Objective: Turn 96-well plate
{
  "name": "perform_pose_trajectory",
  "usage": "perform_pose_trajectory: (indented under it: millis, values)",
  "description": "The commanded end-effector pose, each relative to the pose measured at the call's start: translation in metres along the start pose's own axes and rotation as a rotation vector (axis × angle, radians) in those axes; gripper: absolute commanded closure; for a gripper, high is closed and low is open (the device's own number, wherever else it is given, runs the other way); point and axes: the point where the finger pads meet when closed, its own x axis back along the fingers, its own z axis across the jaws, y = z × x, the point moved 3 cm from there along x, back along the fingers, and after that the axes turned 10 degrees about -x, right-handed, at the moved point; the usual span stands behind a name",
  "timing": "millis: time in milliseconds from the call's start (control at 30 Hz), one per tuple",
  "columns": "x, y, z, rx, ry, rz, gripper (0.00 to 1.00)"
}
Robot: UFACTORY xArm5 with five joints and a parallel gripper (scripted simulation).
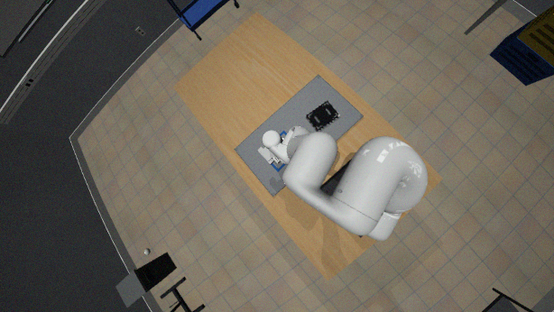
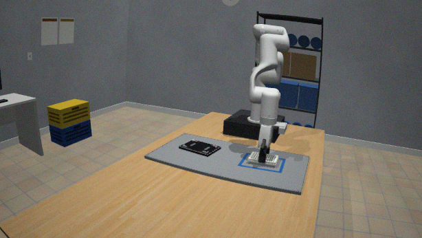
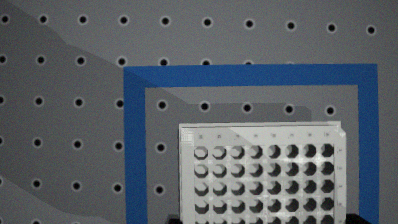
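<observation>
The white 96-well plate (image 3: 260, 170) (image 2: 271, 159) (image 1: 274, 157) is inside the blue marked rectangle (image 3: 135, 150) (image 2: 279, 170) (image 1: 278, 167) on the grey perforated mat (image 2: 192, 161) (image 1: 293, 113). In the wrist view its cut-off corner is at the upper right. My gripper (image 2: 262, 157) (image 3: 265, 220) is shut on the plate across its width, very low over the mat. I cannot tell whether the plate touches the mat. The black plate nest N1 (image 2: 199, 148) (image 1: 323, 115) lies empty on the mat's other end. In the overhead view the arm hides the fingers.
The arm's black base (image 2: 240, 127) stands on the wooden table (image 2: 137, 199) just behind the mat. A shelf rack (image 2: 302, 69) is behind the table. A yellow and blue crate stack (image 2: 69, 122) and a white desk (image 2: 17, 117) stand far left on the floor.
</observation>
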Motion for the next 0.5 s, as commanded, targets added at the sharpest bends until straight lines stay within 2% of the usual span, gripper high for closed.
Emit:
perform_pose_trajectory:
  millis: [0,467]
  values:
    - [0.0027,-0.0006,0.001,0.0,0.004,0.0,1.0]
    - [0.0087,-0.0006,0.001,0.0,0.004,0.0,1.0]
